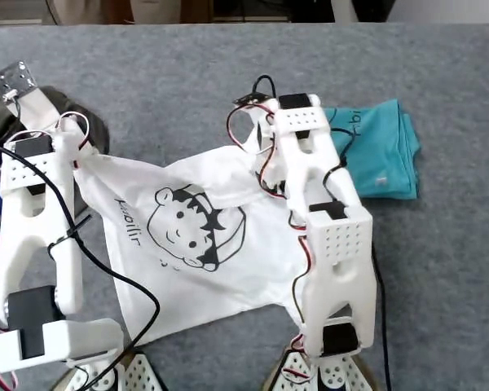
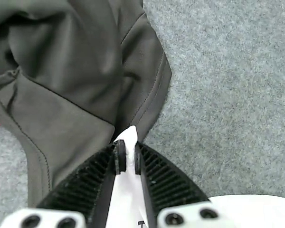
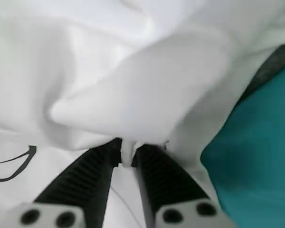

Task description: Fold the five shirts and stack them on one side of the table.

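While the white shirt [image 1: 187, 244] lies spread between my arms from above (teal shirt [image 1: 383, 155] folded beside it), my left gripper [image 2: 127, 154] pinches its corner over a grey shirt [image 2: 61, 71], and my right gripper [image 3: 127, 153] pinches another fold.

White shirt [image 1: 220, 285] with black cartoon-face print, teal shirt [image 1: 383, 151], dark grey shirt [image 2: 61, 71], speckled grey table [image 1: 163, 73].

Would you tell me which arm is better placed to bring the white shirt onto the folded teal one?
Right, probably: the right pincer grips the white shirt beside the teal shirt; the left pincer holds its far edge, by a grey garment.
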Motion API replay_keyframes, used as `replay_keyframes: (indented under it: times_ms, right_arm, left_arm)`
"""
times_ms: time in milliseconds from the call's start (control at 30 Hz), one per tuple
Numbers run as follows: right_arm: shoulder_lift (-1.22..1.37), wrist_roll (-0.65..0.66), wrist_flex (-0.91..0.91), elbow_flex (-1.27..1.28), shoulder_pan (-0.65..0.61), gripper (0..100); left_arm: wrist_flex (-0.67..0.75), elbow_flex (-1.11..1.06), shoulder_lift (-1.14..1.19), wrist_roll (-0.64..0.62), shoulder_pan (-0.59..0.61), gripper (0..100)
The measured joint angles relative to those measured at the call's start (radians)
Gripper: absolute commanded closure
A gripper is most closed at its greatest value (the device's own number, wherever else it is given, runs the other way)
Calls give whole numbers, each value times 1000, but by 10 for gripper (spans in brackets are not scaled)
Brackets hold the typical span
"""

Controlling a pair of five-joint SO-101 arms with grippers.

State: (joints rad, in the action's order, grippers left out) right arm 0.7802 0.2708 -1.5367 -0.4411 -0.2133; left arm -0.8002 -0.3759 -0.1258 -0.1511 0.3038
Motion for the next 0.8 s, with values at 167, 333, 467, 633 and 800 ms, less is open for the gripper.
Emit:
replay_keyframes:
  times_ms: [167, 333, 467, 633, 800]
  right_arm:
    - [5, 2, -29, -37, 0, 983]
    - [5, 2, -155, -199, 0, 983]
    - [5, 2, -226, -376, 14, 983]
    - [-78, 3, -227, -428, 51, 983]
    - [-351, 3, -227, -446, 75, 982]
  left_arm:
    - [0, 0, 0, 0, 0, 981]
    - [0, 0, 0, 0, 0, 981]
    - [0, 0, -40, 0, 0, 981]
    - [-46, 8, -161, 0, 0, 981]
    - [-190, 83, -308, -2, 0, 981]
